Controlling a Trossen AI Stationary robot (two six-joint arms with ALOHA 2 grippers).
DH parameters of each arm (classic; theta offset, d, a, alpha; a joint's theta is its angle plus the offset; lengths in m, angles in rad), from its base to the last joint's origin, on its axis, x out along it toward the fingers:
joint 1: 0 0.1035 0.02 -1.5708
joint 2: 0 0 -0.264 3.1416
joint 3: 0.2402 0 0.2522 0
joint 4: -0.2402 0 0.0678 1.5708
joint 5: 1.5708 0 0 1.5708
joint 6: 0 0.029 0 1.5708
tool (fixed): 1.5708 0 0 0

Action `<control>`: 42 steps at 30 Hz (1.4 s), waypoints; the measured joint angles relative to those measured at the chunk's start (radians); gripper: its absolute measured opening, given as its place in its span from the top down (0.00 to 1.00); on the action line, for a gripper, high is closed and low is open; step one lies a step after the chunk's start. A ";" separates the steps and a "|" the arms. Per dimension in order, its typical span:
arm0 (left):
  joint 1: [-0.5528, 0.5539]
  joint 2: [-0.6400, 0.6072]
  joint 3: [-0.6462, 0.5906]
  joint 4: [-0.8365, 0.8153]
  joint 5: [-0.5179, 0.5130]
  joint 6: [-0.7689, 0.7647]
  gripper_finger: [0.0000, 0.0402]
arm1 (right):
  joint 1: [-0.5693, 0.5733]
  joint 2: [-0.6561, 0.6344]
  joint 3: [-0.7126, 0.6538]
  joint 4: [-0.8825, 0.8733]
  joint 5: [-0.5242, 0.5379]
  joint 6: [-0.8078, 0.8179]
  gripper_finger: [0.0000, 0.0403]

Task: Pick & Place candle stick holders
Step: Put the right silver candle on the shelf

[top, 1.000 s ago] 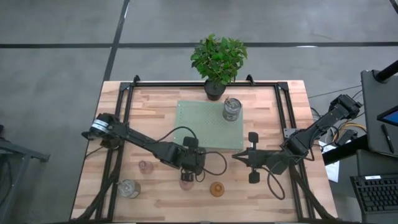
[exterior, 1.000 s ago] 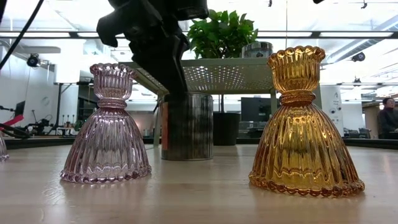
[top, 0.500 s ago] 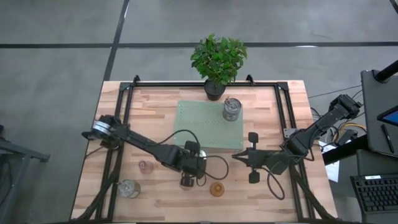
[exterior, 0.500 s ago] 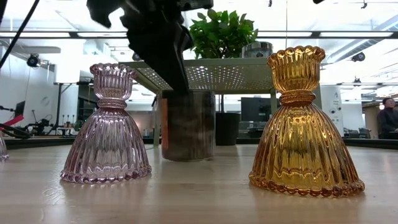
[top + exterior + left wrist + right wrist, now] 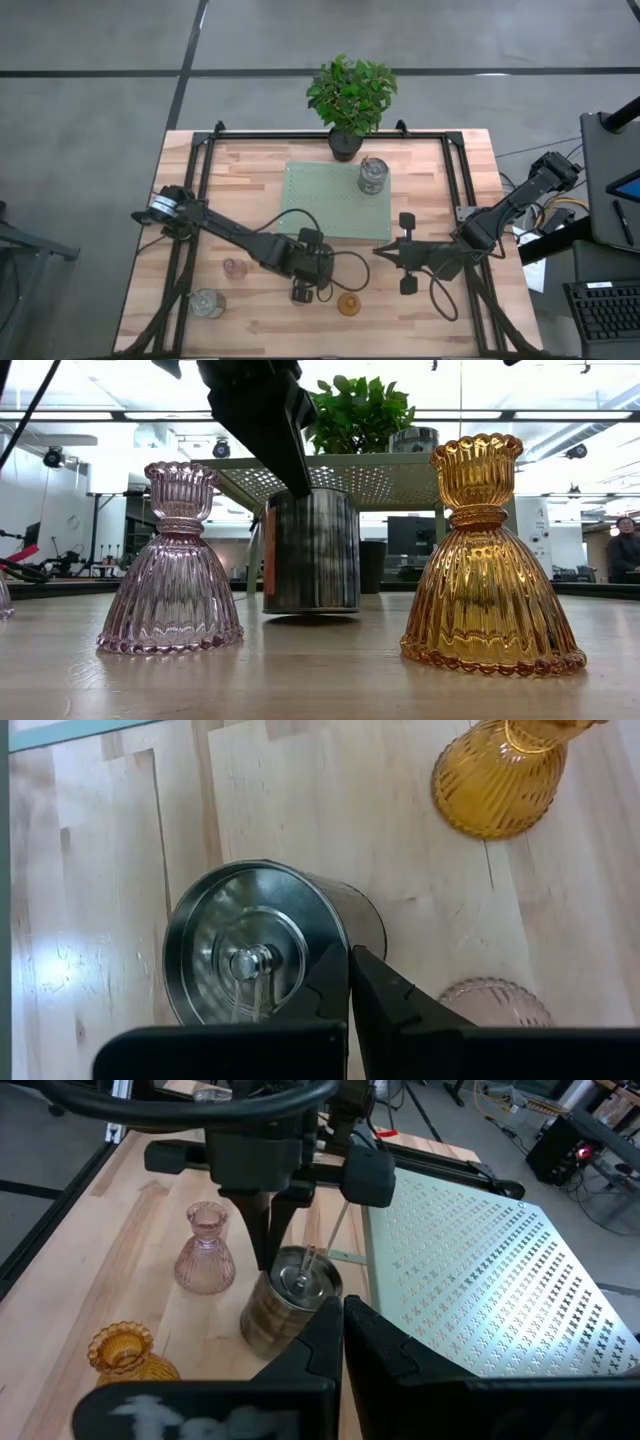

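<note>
1. Nearest the front edge: amber glass holder (image 5: 492,555) stands upright on the wooden table (image 5: 450,190), bell base down. Also seen in the high view at (image 5: 348,304).
2. Left of it in the low view, a pink glass holder (image 5: 172,565) stands upright, apart from the amber one. A second pink holder (image 5: 234,268) sits farther left on the table, and a silvery holder (image 5: 205,302) stands near the front left corner.
3. Left gripper (image 5: 348,982): jaws clamped on the rim of a silvery metal holder (image 5: 312,550), one finger inside the cup, one outside. Low view shows a gap and shadow under its base, so it is just off the wood, roughly upright, between the pink and amber holders and a bit behind them.
4. Inside that cup: shiny bottom with a central metal spike (image 5: 245,963); nothing else visible in it.
5. Right gripper (image 5: 380,251): fingers together, holding nothing, hovering over the table right of the left gripper, near the platform's front right corner. Its wrist view looks straight at the gripped holder (image 5: 290,1300).
6. Mid table: green perforated platform (image 5: 325,205), raised on legs. Another silvery holder (image 5: 373,175) stands on its far right corner; contents cannot be told.
7. Far edge: potted plant (image 5: 350,95) behind the platform, upright.
8. All six holders: made out in these views.
</note>
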 joint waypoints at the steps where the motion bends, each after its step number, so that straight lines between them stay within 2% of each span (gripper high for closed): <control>1: -0.001 0.000 0.000 0.000 0.000 0.000 1.00 | 0.000 0.000 0.000 0.000 0.000 0.000 0.98; 10: -0.016 -0.002 0.008 -0.003 -0.015 -0.002 1.00 | 0.000 0.000 0.000 0.000 0.000 0.000 0.98; 34: -0.041 -0.005 0.232 -0.150 -0.046 0.032 1.00 | 0.000 0.000 0.000 -0.003 0.000 -0.001 0.98; 42: -0.042 -0.002 0.217 -0.161 -0.021 0.000 1.00 | 0.000 -0.001 0.000 -0.003 0.000 -0.001 0.98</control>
